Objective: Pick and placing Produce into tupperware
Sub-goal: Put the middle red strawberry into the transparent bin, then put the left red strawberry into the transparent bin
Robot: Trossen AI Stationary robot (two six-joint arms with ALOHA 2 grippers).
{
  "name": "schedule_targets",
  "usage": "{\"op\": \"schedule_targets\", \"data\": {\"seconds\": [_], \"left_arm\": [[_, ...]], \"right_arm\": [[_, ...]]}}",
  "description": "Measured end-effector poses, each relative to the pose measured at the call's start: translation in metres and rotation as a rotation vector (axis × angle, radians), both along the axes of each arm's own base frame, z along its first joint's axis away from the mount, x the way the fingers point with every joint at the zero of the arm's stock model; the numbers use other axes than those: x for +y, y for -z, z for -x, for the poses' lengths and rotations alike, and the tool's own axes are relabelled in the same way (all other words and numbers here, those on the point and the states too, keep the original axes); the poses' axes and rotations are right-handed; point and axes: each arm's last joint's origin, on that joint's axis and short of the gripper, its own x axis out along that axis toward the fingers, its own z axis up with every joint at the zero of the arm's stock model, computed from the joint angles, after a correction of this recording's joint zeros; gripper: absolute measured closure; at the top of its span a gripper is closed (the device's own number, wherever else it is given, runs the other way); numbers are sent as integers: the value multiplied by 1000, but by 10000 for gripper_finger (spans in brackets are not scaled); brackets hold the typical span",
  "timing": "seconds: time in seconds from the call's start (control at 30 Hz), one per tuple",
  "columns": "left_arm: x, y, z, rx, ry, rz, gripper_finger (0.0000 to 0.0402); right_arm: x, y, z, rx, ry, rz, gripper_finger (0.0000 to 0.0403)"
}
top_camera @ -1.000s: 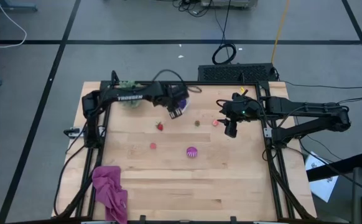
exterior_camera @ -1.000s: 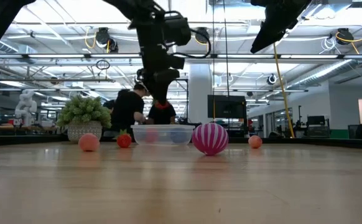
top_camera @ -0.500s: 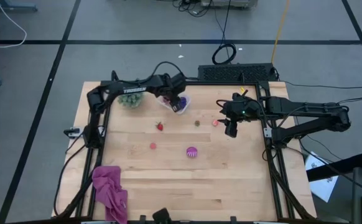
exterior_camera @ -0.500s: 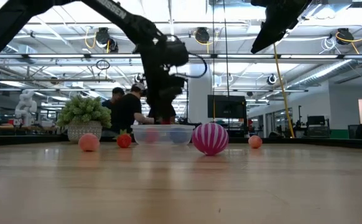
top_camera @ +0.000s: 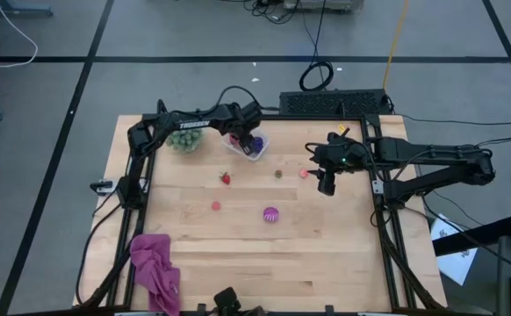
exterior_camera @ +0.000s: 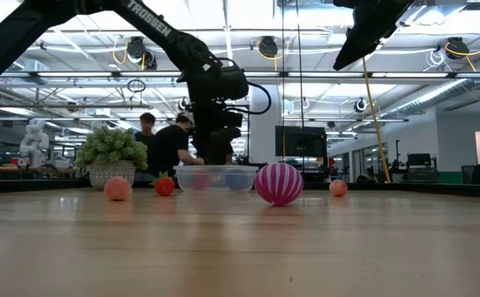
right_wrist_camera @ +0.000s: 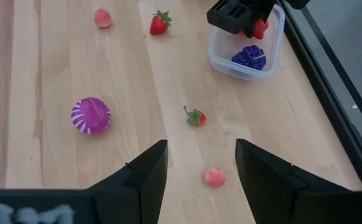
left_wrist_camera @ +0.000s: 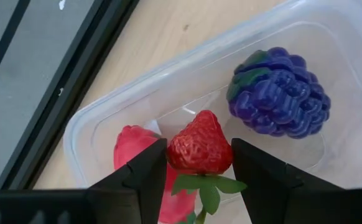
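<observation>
Tupperware [top_camera: 254, 146] sits near the table's [top_camera: 238, 254] far edge, just beside the green plant [top_camera: 183, 140], w/ its long axis running diagonal to the table edges. Left tool [left_wrist_camera: 199, 163] hangs right over the tub, clamped on a red strawberry [left_wrist_camera: 199, 144] w/ the tip pointing away from the wrist and green leaves toward it; below it in the tub are blue-purple grapes [left_wrist_camera: 279, 93] and a pink-red piece [left_wrist_camera: 134, 149]. Right tool [right_wrist_camera: 198, 163] hovers over the table's right side, fingers apart, nothing in them. Loose on the wood: another strawberry [top_camera: 226, 178], pink piece [top_camera: 216, 206], striped magenta ball [top_camera: 270, 214], small red strawberry [top_camera: 278, 174], pink one [top_camera: 305, 173] near the right tool. Lots of open room mid-table and along the front edge; magenta cloth [top_camera: 155, 268] at the front left corner. Light wood planks, black frame rails; ppl working in the lab bg.
</observation>
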Motion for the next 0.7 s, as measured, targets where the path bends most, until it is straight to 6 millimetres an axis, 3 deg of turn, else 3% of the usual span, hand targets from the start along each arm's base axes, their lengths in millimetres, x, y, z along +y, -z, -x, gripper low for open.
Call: {"op": "schedule_targets", "data": {"seconds": [0.5,0.7], "left_arm": [[-1,-7,2,2,-7,-3,161],[-21,-61,28,38,-14,27,156]], "right_arm": [[0,0,0,0,1,0,222],[0,0,0,0,0,0,222]]}}
